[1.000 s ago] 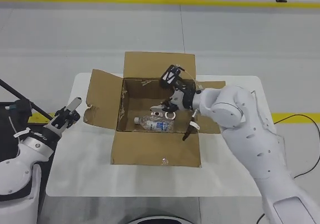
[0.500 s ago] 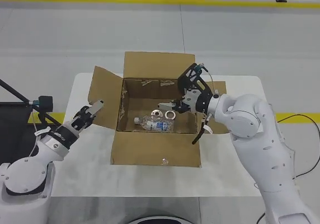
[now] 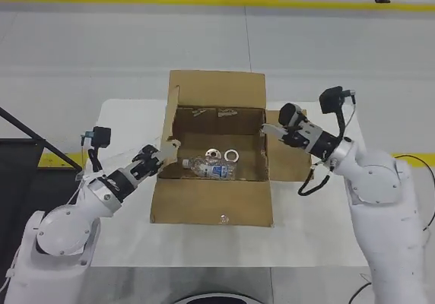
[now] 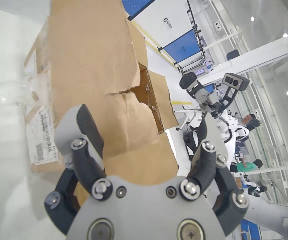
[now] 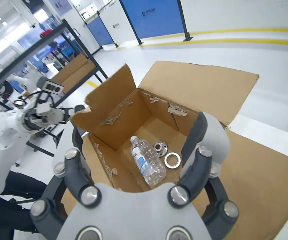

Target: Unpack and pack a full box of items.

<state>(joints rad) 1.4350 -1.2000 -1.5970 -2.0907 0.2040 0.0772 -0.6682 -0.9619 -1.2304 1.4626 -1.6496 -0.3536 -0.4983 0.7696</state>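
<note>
The cardboard box (image 3: 210, 201) sits open at the centre of the table (image 3: 309, 228), torn tape fringing its rims; on its floor lie a crumpled clear bottle (image 3: 206, 165) and, just at its 12 o'clock, two metal rings (image 3: 231, 155); the left flap (image 5: 114, 96) stands upright; the left gripper (image 3: 166, 156), at the box's 9 o'clock, has its jaws wide astride the flap's ragged edge; the right gripper (image 3: 271, 131) hovers at 2 o'clock, gaping, empty.

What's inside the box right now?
A clear bottle lies on its side beside a metal ring and a flange. The near wall of the box hides the floor just behind it.
</note>
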